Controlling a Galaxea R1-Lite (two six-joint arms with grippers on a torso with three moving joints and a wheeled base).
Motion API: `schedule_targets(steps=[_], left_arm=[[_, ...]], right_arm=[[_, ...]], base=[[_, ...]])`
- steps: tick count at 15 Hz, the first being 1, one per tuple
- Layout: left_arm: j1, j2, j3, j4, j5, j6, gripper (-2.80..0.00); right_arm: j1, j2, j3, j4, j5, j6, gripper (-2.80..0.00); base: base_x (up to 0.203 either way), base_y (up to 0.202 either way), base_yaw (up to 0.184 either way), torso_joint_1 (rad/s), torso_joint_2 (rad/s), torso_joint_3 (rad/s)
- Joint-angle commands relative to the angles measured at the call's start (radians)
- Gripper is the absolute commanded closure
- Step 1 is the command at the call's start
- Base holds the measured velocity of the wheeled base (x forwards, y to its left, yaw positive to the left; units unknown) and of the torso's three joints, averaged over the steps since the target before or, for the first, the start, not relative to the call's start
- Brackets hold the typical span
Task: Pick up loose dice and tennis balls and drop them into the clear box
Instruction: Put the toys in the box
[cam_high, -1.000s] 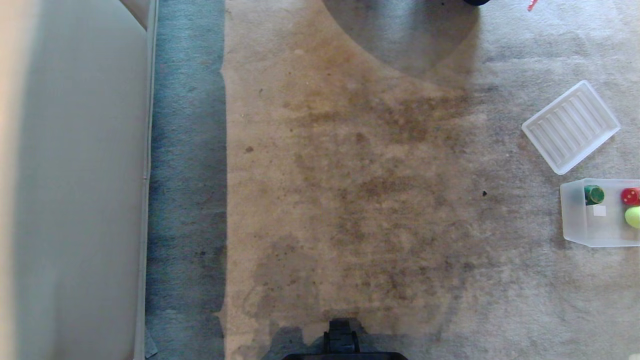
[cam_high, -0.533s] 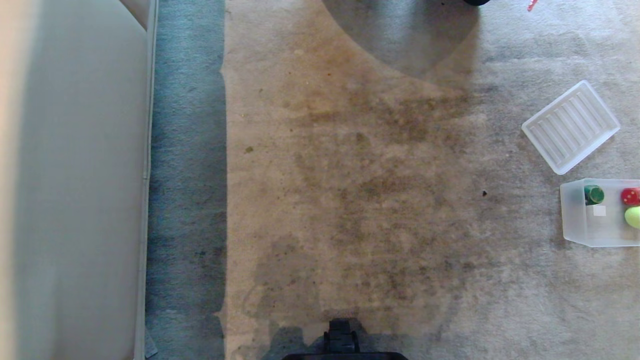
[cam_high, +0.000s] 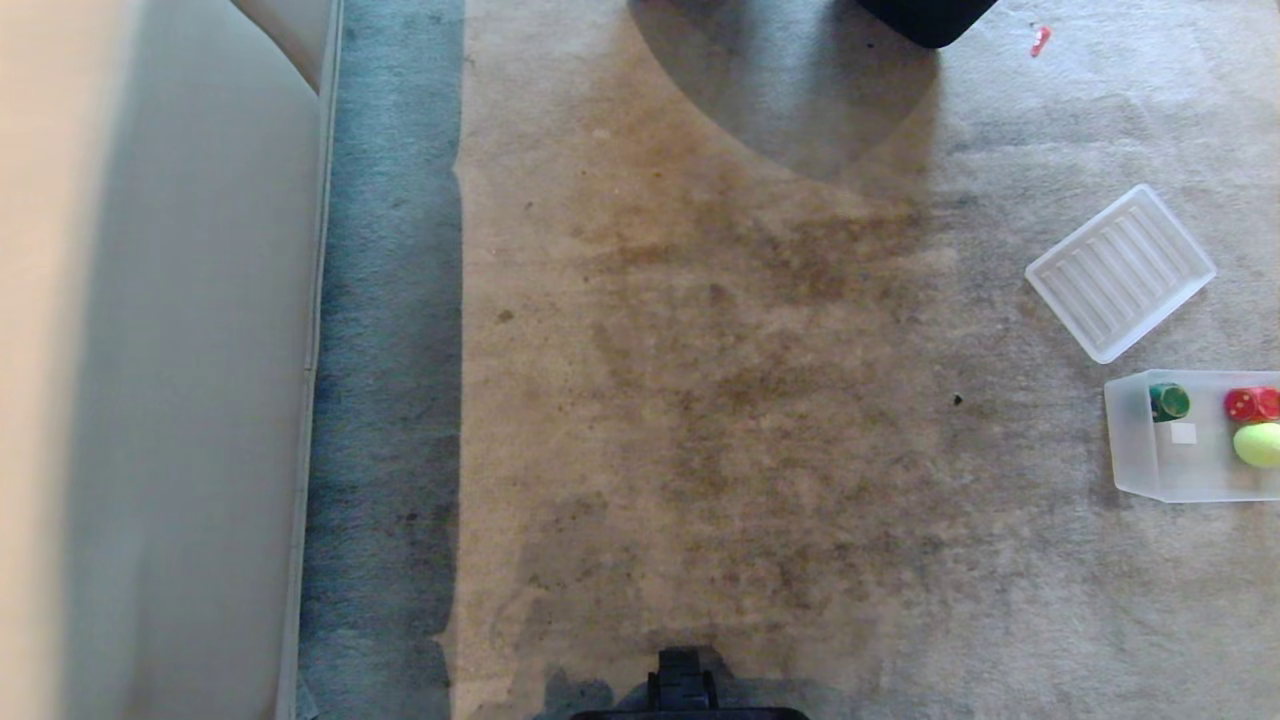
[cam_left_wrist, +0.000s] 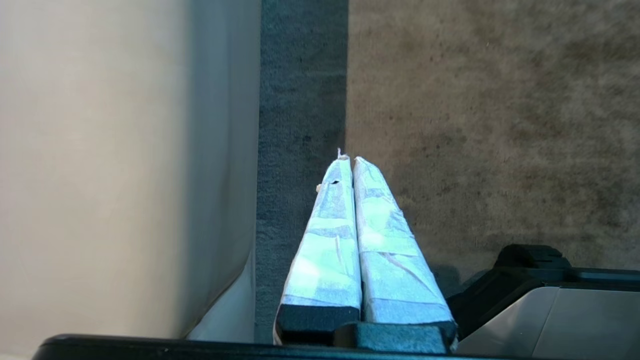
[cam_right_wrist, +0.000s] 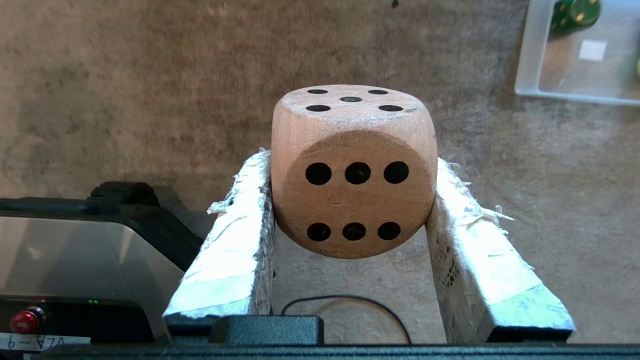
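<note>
Grip on the beige wooden die with dark pips (cam_right_wrist: 354, 170): clamped between the two tape-wrapped fingers (cam_right_wrist: 235, 240) of the right gripper (cam_right_wrist: 352, 200), six face toward the wrist, five face on top, held clear of the stained beige carpet (cam_high: 720, 400). Clear shallow plastic box (cam_high: 1130, 440) well off to the robot's right on that carpet, cut by the head view's edge, already holding a green die (cam_high: 1168, 402), a red die (cam_high: 1250, 404) and a yellow-green tennis ball (cam_high: 1258, 444); ribbed translucent lid (cam_high: 1120, 272) lying flat just beyond it. Left gripper (cam_left_wrist: 350, 162) parked with fingers pressed together on nothing, near the pale sofa (cam_high: 180, 400).

Likely still a carry, with the box far from under the die. Risks, judged from here: rounded corners and frayed tape giving only a shallow hold, so a jolt could roll the die out; release short of the low wall, dropping it on carpet; a hard drop bouncing off the ball or dice inside; mistaking the lid for the box
</note>
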Motion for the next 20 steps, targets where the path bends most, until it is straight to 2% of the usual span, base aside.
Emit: schedule_targets(steps=[1, 14, 20], left_arm=[[0.000, 0.000, 0.000, 0.000, 0.001, 0.000, 0.00], [0.000, 0.000, 0.002, 0.000, 0.001, 0.000, 0.00], [0.000, 0.000, 0.000, 0.000, 0.001, 0.001, 0.00]], right_arm=[[0.000, 0.004, 0.000, 0.002, 0.001, -0.001, 0.00], [0.000, 0.004, 0.000, 0.002, 0.001, -0.001, 0.00], [0.000, 0.002, 0.000, 0.002, 0.001, -0.001, 0.00]], base=[[0.000, 0.000, 0.000, 0.004, 0.00, 0.195], [0.000, 0.000, 0.000, 0.003, 0.00, 0.202], [0.000, 0.000, 0.000, 0.002, 0.00, 0.056]])
